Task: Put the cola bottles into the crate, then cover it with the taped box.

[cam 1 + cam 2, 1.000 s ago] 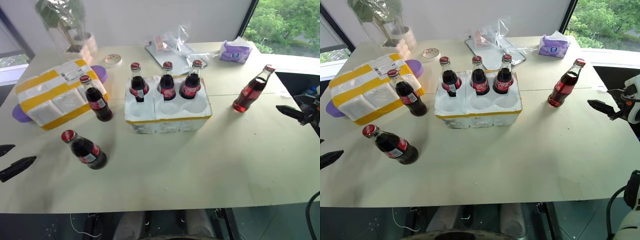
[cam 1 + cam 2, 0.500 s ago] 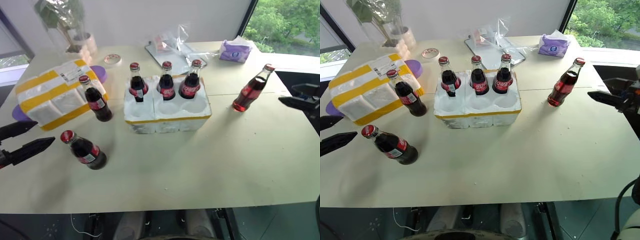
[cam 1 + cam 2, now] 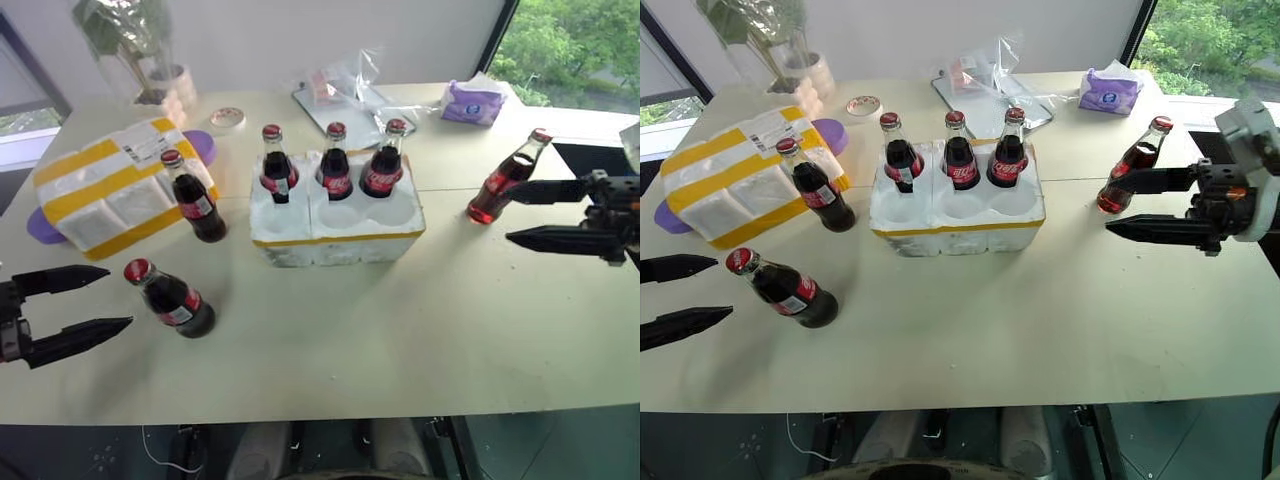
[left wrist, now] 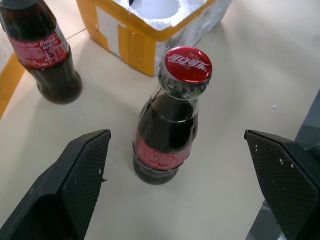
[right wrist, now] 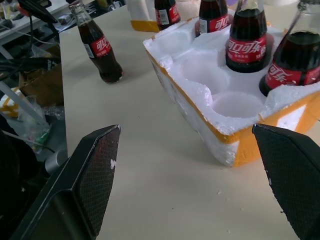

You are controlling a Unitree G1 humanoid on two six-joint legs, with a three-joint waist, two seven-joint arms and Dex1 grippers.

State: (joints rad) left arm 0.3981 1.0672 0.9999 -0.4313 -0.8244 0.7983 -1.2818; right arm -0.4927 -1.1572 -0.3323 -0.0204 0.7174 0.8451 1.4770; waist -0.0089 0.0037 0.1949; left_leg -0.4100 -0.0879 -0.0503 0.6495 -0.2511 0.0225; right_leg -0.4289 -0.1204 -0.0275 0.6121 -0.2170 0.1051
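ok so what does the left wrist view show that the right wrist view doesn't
Left wrist view: the loose bottle close up from above, standing between the fingers of the open left pincer. Right wrist view: three cola bottles seated in the far row of the crate, its near wells empty, beyond the open right pincer. Both: the crate, the loose bottle and a second bottle standing on the table.
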